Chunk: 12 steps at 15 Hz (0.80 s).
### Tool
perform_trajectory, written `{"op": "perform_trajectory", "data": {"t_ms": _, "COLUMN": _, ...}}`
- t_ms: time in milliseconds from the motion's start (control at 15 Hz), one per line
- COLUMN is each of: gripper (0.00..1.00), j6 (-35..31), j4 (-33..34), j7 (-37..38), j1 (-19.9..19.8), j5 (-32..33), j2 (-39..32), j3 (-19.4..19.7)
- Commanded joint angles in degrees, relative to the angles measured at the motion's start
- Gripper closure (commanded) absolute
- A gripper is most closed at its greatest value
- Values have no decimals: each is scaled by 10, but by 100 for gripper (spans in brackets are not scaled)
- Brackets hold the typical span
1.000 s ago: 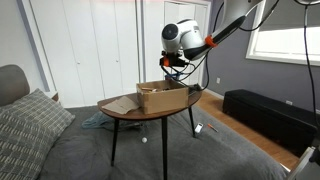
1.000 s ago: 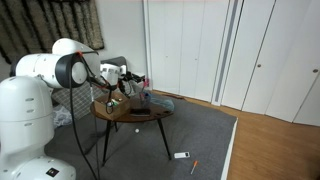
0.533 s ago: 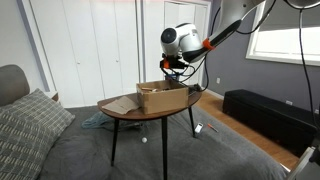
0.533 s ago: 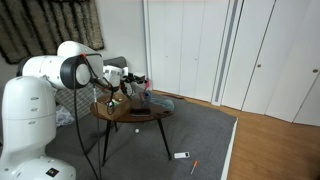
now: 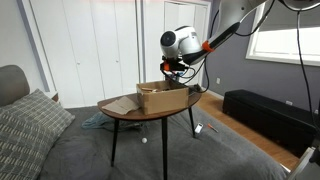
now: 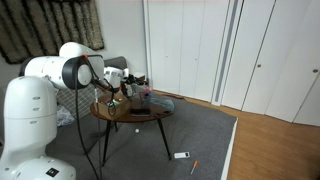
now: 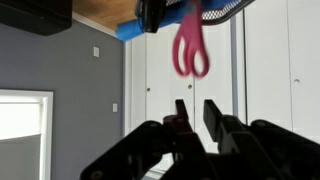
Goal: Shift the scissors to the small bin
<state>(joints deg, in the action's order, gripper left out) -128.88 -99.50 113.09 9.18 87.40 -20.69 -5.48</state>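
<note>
The wrist view is upside down. The pink-handled scissors (image 7: 190,48) show there ahead of my gripper (image 7: 197,112), their handles sticking out of a dark object (image 7: 163,12) at the frame's top edge. The dark fingers (image 7: 216,118) stand a narrow gap apart with nothing between them. In both exterior views my gripper (image 5: 172,66) (image 6: 136,81) hovers beyond the open cardboard box (image 5: 160,96) on the round wooden table (image 5: 122,108). A pinkish spot (image 6: 147,90) by the gripper may be the scissors. I cannot tell which container is the small bin.
A dark mesh object (image 7: 228,10) and a blue thing (image 7: 130,30) lie beside the scissors. A grey cushion (image 5: 30,125) and a black bench (image 5: 268,112) flank the table. Small items (image 6: 181,155) lie on the grey surface under the table. White closet doors stand behind.
The arm has shifted slightly; the gripper stays beside the box on the table. The scissors were just let go into the dark mesh object.
</note>
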Motion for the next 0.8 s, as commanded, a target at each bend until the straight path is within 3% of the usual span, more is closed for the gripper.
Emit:
{"op": "perform_trajectory", "data": {"t_ms": 0, "gripper": 61, "j6": 5, "j4": 13, "j7": -14, "j1": -1, "j5": -8, "j2": -7, "j3": -4}}
{"op": "perform_trajectory", "data": {"t_ms": 333, "gripper": 64, "j6": -3, "j4": 9, "j7": -26, "j1": -2, "j5": -20, "j2": 5, "j3": -9}}
{"op": "perform_trajectory", "data": {"t_ms": 400, "gripper": 58, "j6": -6, "j4": 9, "j7": -31, "j1": -3, "j5": -26, "j2": 9, "j3": -11}}
{"op": "perform_trajectory", "data": {"t_ms": 467, "gripper": 38, "j6": -8, "j4": 8, "j7": -44, "j1": -3, "j5": -38, "j2": 16, "j3": -14}}
{"op": "perform_trajectory", "data": {"t_ms": 733, "gripper": 13, "j6": -23, "j4": 1, "j7": -141, "j1": -9, "j5": -126, "j2": 59, "j3": -25}}
